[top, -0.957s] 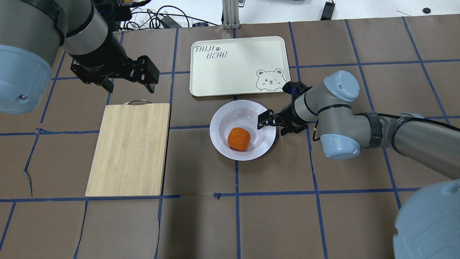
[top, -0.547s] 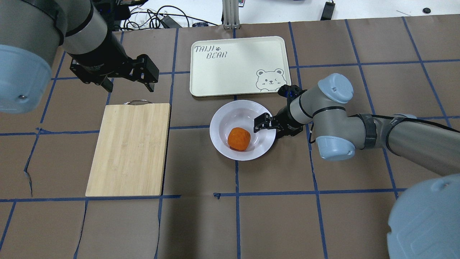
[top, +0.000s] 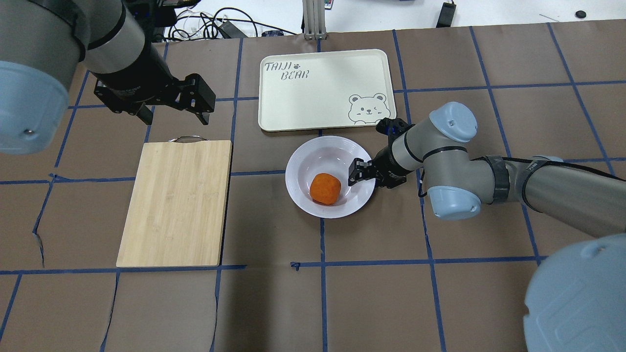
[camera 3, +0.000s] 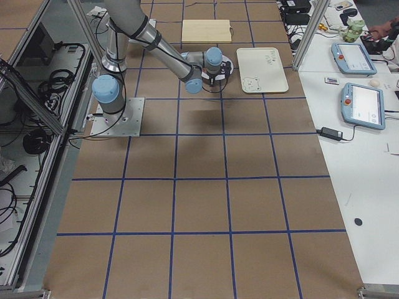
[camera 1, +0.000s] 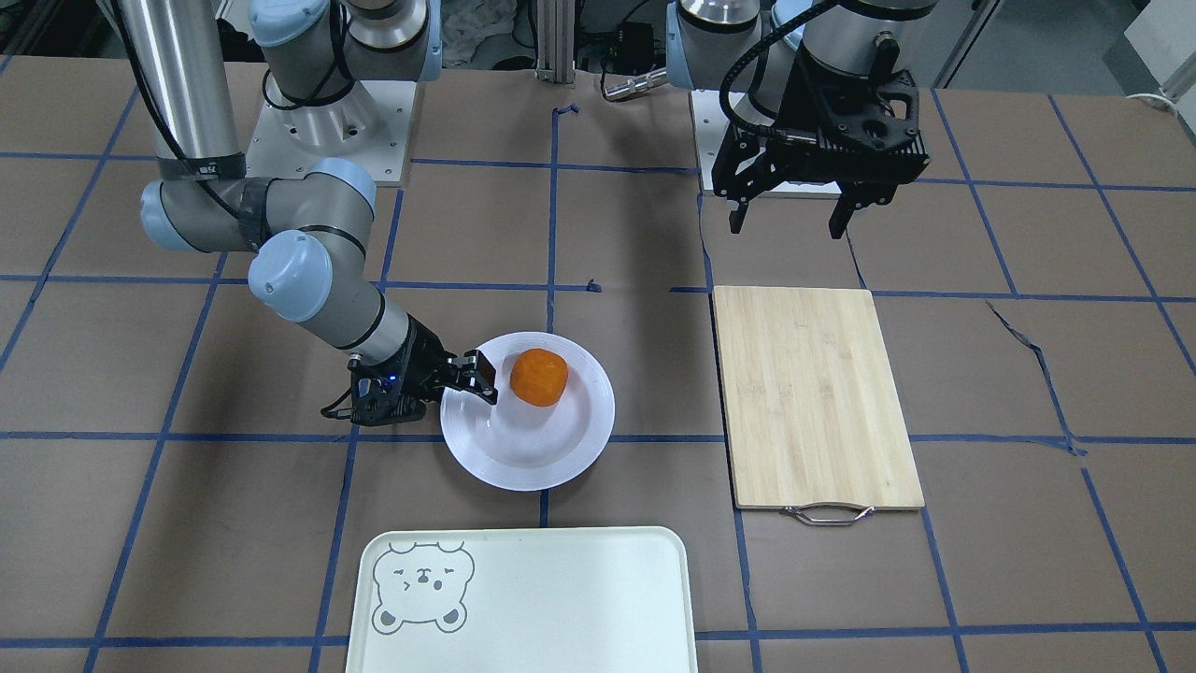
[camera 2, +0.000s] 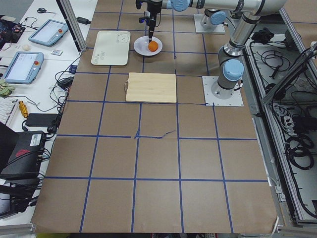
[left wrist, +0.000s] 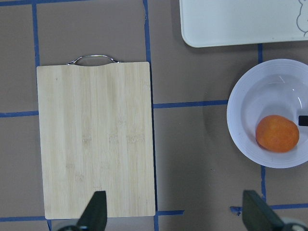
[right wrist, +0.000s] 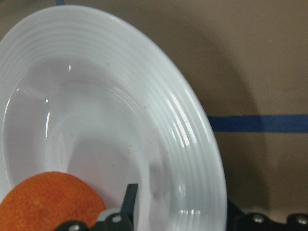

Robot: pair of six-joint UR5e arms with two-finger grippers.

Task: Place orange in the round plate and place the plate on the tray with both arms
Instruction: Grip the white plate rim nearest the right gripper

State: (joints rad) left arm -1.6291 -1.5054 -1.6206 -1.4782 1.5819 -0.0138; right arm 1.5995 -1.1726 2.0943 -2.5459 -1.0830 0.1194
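Observation:
The orange lies in the sunken centre of the white round plate, which rests on the table just in front of the cream tray. My right gripper is low at the plate's right rim, partly open and closing. One finger rests inside the plate close to the orange, and the other sits outside the rim, mostly hidden. My left gripper hangs open and empty high above the table.
A bamboo cutting board with a metal handle lies left of the plate. The tray holds nothing. Cables and an aluminium post sit at the table's far edge.
My right arm has shifted slightly left and its gripper has settled lower over the plate's right rim. Plate, orange and left arm have not moved.

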